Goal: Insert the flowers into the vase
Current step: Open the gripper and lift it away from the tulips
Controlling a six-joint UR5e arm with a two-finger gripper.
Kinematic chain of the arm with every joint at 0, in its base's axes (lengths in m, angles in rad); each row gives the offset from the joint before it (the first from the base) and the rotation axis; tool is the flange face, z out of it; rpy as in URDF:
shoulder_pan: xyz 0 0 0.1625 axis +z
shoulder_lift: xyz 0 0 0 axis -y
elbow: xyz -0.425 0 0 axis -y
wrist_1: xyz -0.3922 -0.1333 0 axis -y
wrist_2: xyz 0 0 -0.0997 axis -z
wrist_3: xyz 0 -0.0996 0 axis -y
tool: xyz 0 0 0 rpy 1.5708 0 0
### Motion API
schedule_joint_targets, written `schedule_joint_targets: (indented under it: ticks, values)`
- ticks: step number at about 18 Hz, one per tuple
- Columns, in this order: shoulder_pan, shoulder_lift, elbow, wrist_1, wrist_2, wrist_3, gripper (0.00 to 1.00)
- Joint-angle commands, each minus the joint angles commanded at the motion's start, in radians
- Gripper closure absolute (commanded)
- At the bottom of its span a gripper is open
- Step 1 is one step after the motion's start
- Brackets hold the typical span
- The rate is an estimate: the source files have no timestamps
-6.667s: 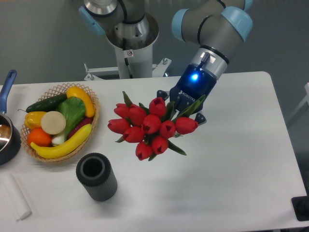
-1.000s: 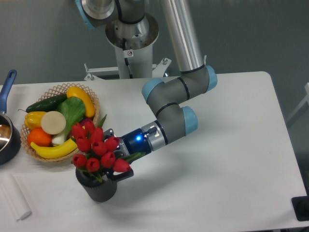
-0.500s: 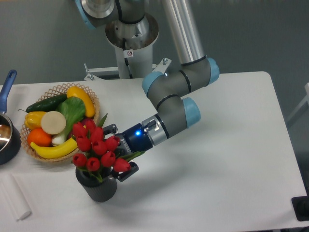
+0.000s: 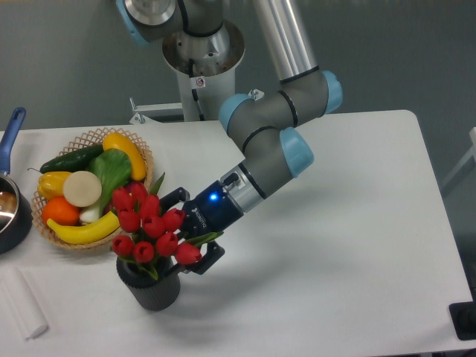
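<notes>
The flowers [image 4: 152, 225], a bunch of red tulip buds with green leaves, stand with their stems down in the vase [image 4: 160, 291], a short dark ribbed cylinder at the front left of the table. The buds spread wider than the vase and hide most of its mouth. My gripper [image 4: 192, 229] reaches in from the right, just behind the bunch, and is open. One finger shows above the buds and one below, with a green leaf lying between them. The blue light on its body is lit.
A wicker basket [image 4: 88, 137] of fruit and vegetables sits directly behind the vase on the left. A dark pot [image 4: 13, 220] with a blue handle is at the left edge. A white roll [image 4: 24, 306] lies at the front left. The robot's base [image 4: 201, 56] stands behind the table.
The bunch went from held in the air at mid-table into the vase. Over the last second the gripper drew back up and to the right while the flowers stayed put.
</notes>
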Motion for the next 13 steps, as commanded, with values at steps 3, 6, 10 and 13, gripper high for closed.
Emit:
schedule_joint_targets:
  ticks: [3, 6, 10, 13]
  values:
    - [0.051, 0.032, 0.002, 0.000, 0.046, 0.008, 0.00]
    - [0.088, 0.098, -0.009, -0.003, 0.126, 0.008, 0.00]
    - [0.130, 0.257, -0.032, -0.012, 0.363, -0.017, 0.00]
    - [0.189, 0.342, -0.049, -0.032, 0.479, -0.020, 0.00]
